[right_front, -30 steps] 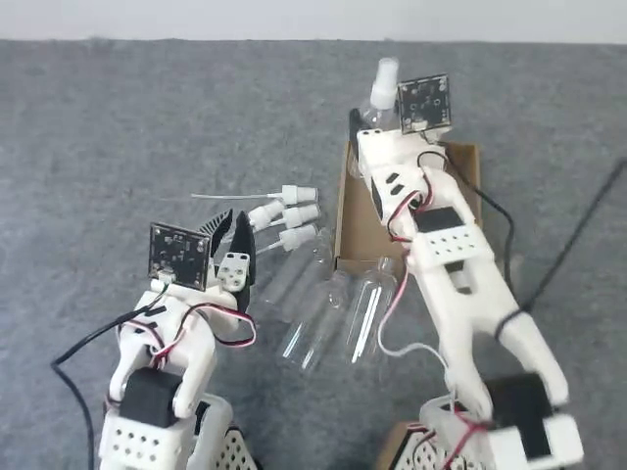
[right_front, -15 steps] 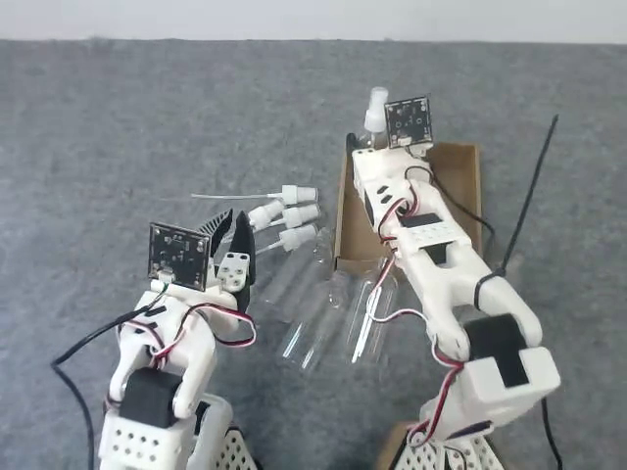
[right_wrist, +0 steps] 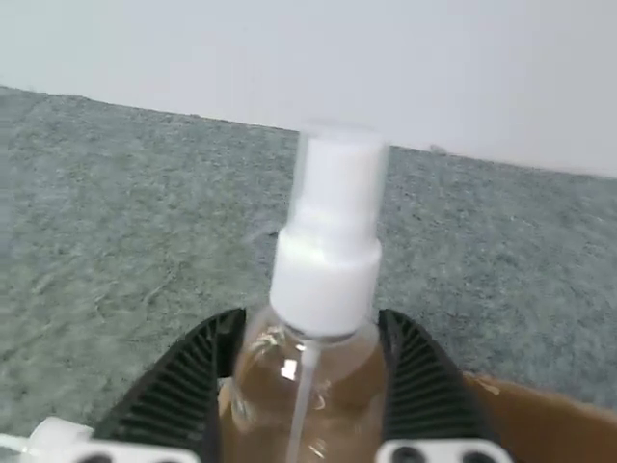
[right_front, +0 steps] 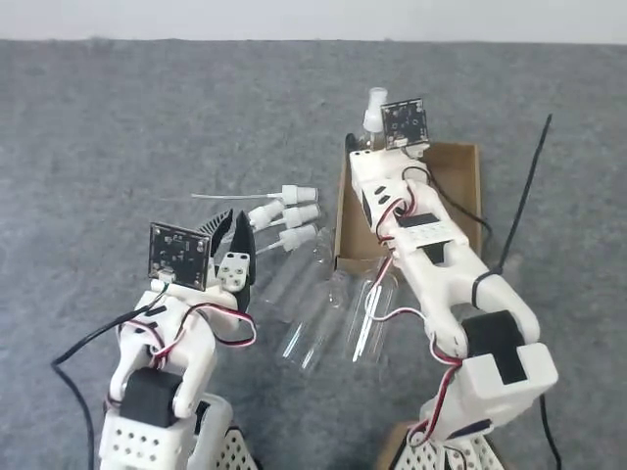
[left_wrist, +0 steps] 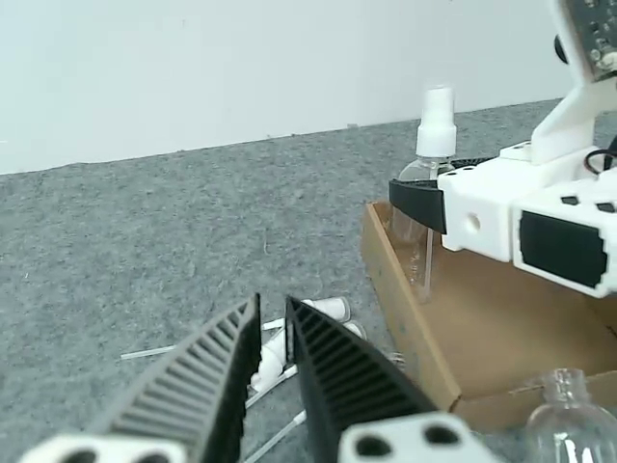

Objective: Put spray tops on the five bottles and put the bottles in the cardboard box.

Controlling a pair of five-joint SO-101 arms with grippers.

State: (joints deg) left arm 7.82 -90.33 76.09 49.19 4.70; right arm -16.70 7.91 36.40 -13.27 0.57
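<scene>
On the left, the left pincer [right_front: 235, 240] hovers over the table [right_front: 118, 127] with its fingers barely parted and empty, just beside four loose spray tops [right_front: 294, 213]; three uncapped bottles [right_front: 313, 308] lie near them. Further right, the right pincer [right_front: 370, 132] is clamped around the capped bottle [right_front: 375, 116], which stands upright at the far left corner of the cardboard box [right_front: 460, 166]. This step likely goes best if the bottle is kept vertical and eased down until its base rests on the box floor. It should sit snug in the corner to leave room for four more, and the pincer should then open gently and lift straight up so the bottle is not tipped. Compared with a second ago, the right arm has swung slightly left and lowered the bottle; the left arm has not moved.
</scene>
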